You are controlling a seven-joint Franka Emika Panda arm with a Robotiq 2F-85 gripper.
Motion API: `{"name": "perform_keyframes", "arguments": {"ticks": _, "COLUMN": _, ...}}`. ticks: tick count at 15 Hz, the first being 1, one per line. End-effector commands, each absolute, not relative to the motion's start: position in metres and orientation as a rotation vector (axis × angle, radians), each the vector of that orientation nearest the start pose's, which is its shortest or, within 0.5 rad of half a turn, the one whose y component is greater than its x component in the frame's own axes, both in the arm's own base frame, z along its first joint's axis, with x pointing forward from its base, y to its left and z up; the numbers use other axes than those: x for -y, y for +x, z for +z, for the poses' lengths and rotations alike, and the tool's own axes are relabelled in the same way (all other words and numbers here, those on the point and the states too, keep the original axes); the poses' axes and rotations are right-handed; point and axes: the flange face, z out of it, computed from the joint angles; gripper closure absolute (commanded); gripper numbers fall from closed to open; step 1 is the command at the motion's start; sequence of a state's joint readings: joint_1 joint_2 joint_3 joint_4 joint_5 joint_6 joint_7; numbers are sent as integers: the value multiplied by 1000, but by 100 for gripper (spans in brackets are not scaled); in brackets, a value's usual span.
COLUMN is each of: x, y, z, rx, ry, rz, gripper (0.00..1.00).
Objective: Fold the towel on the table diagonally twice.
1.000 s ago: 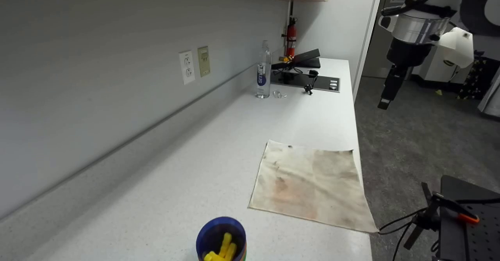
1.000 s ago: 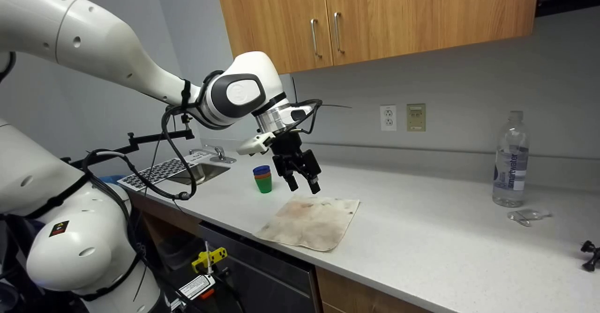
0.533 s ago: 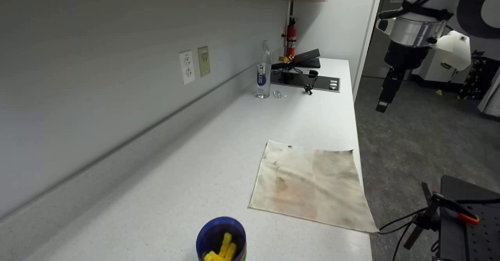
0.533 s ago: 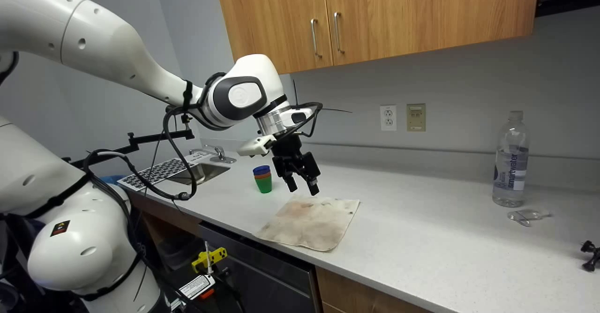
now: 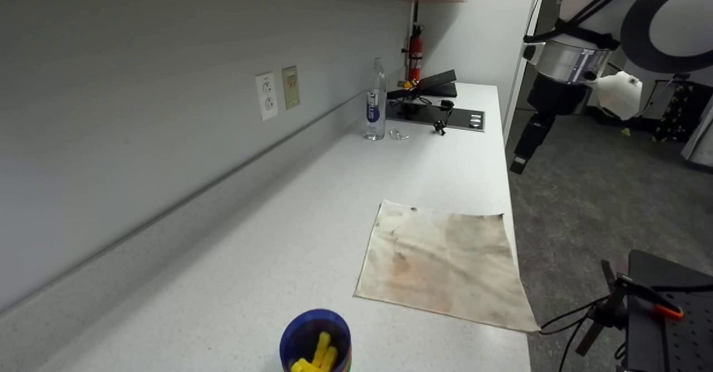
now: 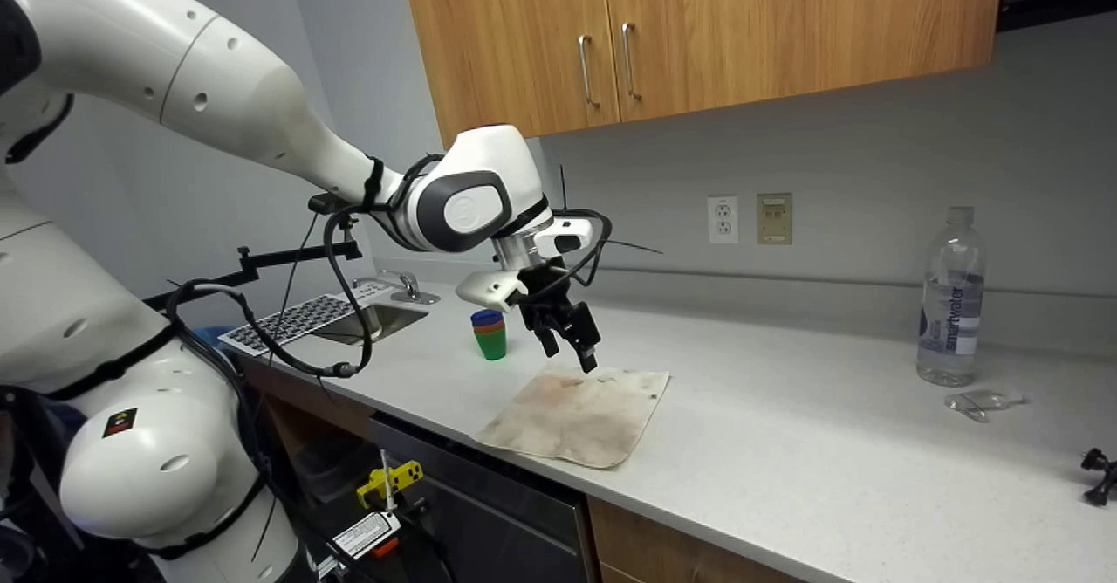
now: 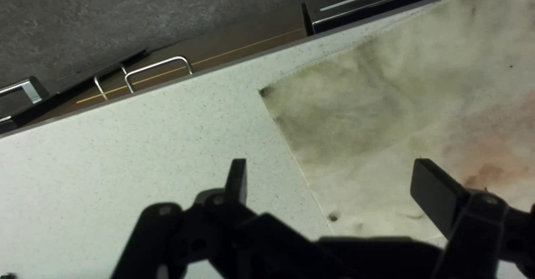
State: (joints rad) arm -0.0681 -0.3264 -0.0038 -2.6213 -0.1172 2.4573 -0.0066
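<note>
The towel is a stained beige cloth. It lies flat and unfolded on the white countertop, along the front edge. It also shows in an exterior view and in the wrist view, where one dark-marked corner is visible near the counter edge. My black gripper is open and empty above the towel, apart from it, and tilted. It also shows at the upper right of an exterior view. In the wrist view, the gripper's fingers are wide apart, with a towel edge in view between them; the gripper hides the towel's lower part.
Stacked cups, blue on top with yellow pieces inside, stand beside the towel. A water bottle and a small clear object are farther along the counter. A sink is at one end. Wooden cabinets hang above.
The arm and gripper have moved lower and, in an exterior view, left toward the counter. The gripper's tilt has changed slightly. The towel has not moved.
</note>
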Motion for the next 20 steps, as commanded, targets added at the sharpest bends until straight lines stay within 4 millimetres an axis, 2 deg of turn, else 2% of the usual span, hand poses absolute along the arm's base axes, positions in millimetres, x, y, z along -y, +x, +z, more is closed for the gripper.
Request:
{"name": "perform_keyframes", "arguments": {"ticks": 1, "x": 28, "y": 435, "z": 354, "rx": 29, "ry": -3164, "rz": -307, "gripper": 0}}
{"name": "perform_keyframes", "arguments": {"ticks": 5, "x": 29, "y": 444, "z": 329, "rx": 3, "ry": -3135, "rz": -290, "gripper": 0}}
{"name": "perform_keyframes", "arguments": {"ticks": 11, "x": 41, "y": 442, "z": 288, "rx": -49, "ry": -3109, "rz": -176, "gripper": 0}}
{"name": "perform_keyframes", "arguments": {"ticks": 20, "x": 81, "y": 451, "z": 250, "rx": -141, "ry": -3050, "rz": -191, "gripper": 0}}
